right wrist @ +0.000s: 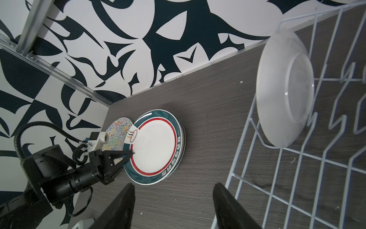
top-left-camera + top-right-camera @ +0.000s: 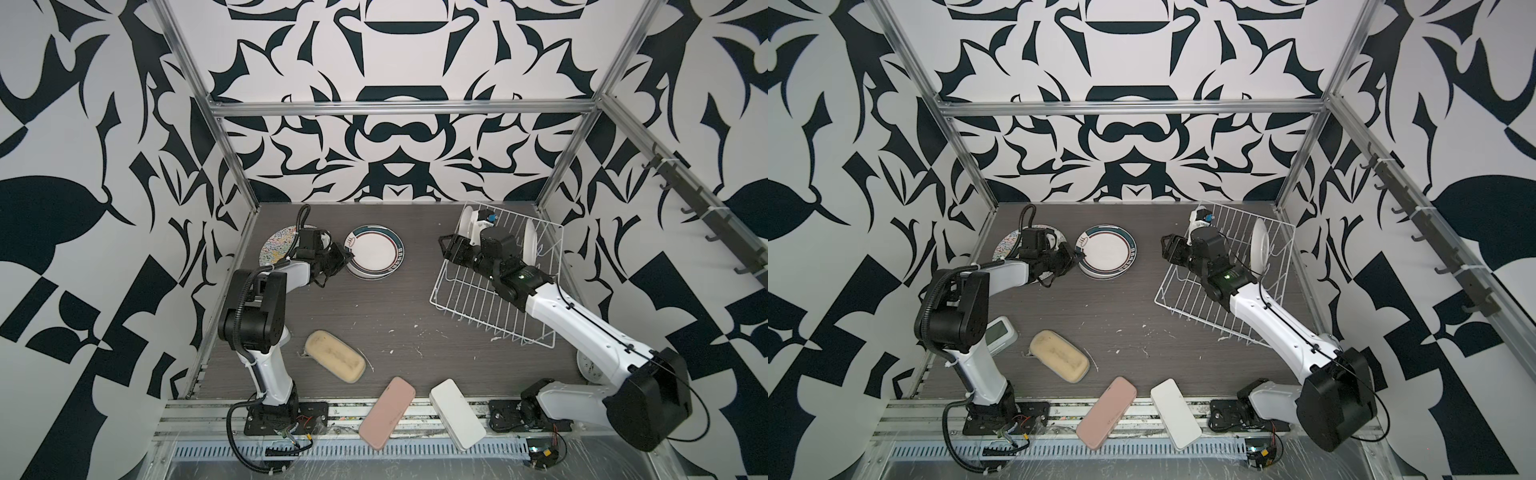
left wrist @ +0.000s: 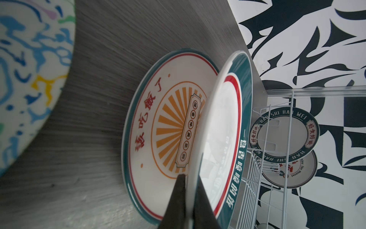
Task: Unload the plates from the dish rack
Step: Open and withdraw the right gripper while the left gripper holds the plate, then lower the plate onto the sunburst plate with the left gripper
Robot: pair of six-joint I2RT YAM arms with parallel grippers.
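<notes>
Rim lettering on racked plate (image 3: 297,134): HAO SHI HAO WEI | left gripper (image 3: 191,178) clamps green-rimmed plate (image 3: 223,119) | right gripper (image 1: 174,185) parted, empty

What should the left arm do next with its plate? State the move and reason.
Probably lower the gripped edge, then release: the left gripper is shut on the rim of the green-rimmed plate, which sits tilted over the sunburst plate on the table.
</notes>
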